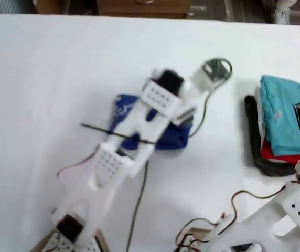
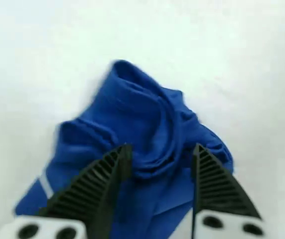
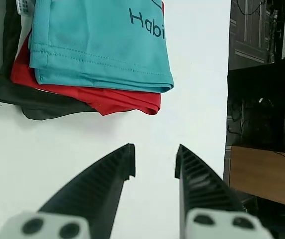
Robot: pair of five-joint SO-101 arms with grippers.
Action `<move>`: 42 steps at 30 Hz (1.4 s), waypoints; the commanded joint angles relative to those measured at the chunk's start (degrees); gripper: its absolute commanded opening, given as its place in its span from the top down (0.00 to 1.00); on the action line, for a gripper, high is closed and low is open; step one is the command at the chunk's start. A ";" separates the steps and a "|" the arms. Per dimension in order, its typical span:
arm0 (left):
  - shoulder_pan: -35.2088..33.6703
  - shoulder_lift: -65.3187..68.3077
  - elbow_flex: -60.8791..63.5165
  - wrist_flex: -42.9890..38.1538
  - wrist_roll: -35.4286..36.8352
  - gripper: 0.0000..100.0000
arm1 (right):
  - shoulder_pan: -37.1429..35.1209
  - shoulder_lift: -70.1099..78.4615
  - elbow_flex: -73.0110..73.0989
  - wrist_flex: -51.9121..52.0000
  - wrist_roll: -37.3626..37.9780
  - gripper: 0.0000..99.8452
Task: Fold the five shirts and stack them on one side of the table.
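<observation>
A crumpled blue shirt (image 1: pixel 165 137) lies in a heap near the middle of the white table (image 1: pixel 61 79). My left arm (image 1: pixel 118 152) stretches over it from the near edge. Its gripper (image 2: pixel 160 155) is open just above the blue shirt (image 2: pixel 142 124), one finger on either side of a raised fold. On the right side of the table is a stack of folded shirts: teal (image 1: pixel 284 115) on top, then red (image 1: pixel 278 154), then black (image 1: pixel 255 136). My right gripper (image 3: pixel 155 152) is open and holds nothing, short of the stack, facing the teal shirt (image 3: pixel 97 45).
The table's right edge (image 3: pixel 227 124) runs close beside the stack, with dark furniture beyond it. My right arm (image 1: pixel 291 207) stands at the near right corner, with loose wires (image 1: pixel 202 226) trailing by its base. The left half of the table is bare cloth.
</observation>
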 commanded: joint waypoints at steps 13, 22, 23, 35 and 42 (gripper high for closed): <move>-21.36 -0.09 -2.42 -1.41 0.26 0.78 | -0.40 -1.71 -0.18 -0.48 -0.26 0.86; -15.82 4.66 -2.95 -0.62 0.35 0.78 | -0.48 -1.63 -0.09 -0.48 -0.09 0.86; -15.30 4.31 -4.09 0.53 0.35 0.78 | -0.48 -1.54 -0.09 -0.48 -0.09 0.86; -10.46 -1.67 6.55 1.23 1.49 0.78 | -1.98 -1.19 -0.09 -5.14 -0.44 0.86; -7.38 -16.44 22.46 1.23 1.49 0.78 | -5.41 -1.10 2.20 -5.23 -0.53 0.86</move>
